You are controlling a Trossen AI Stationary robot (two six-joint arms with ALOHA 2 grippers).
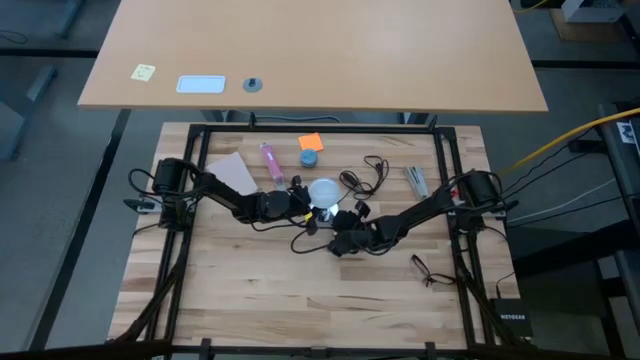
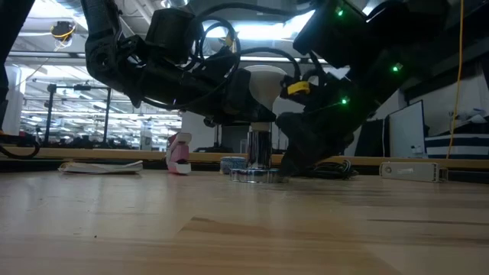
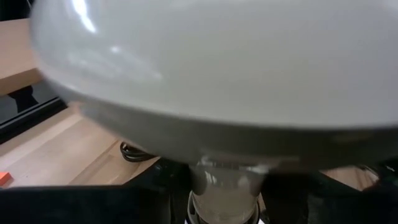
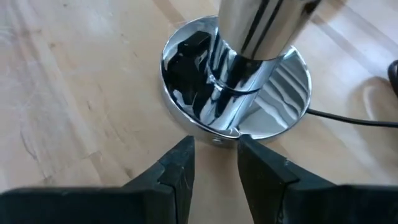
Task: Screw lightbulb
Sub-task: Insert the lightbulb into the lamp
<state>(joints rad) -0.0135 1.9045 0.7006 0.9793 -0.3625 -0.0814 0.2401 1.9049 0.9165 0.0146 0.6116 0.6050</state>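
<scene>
Atop the silver lamp base (image 4: pixel 236 106) sits the lightbulb (image 1: pixel 323 191), clamped by the left tool (image 1: pixel 303 203); the right tool (image 4: pixel 214 165), fingers apart, waits at the base's rim on the desk (image 1: pixel 250 290).

Dark jointed arms (image 1: pixel 235 197) with black cables, green lights.

Even overhead light falls flat on the pale wooden slatted table (image 1: pixel 300 290), with only soft shadows under the arms. From table height the two arms read as dark silhouettes against bright ceiling strips — small green lamps glow on them. The frosted white round lightbulb (image 3: pixel 211 68) fills the left wrist view, blurred, while the shiny silver round lamp base (image 4: pixel 273 106) mirrors streaky glare.
</scene>
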